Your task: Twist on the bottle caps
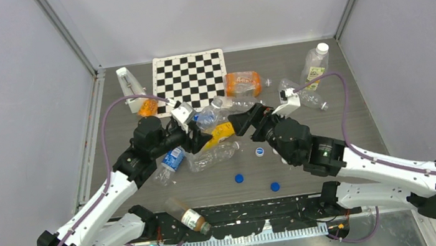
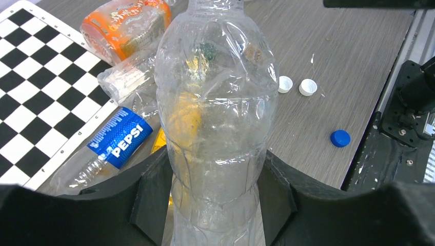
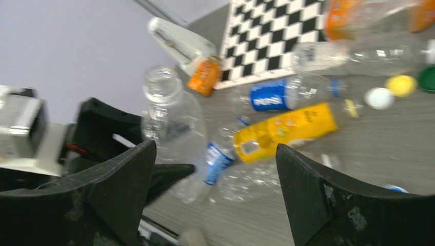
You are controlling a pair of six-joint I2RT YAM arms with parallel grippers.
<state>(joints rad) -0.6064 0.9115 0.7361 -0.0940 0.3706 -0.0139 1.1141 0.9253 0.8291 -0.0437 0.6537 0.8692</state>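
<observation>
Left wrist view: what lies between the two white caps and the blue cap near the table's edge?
Nothing. In the left wrist view, only a bare stretch of table separates the white caps from the blue cap.

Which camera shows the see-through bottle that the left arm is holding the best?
The left wrist view. The clear bottle fills the picture, clamped in the left gripper. The right wrist view shows it blurry, but with its uncapped neck. The top view shows it tiny, among other bottles.
</observation>
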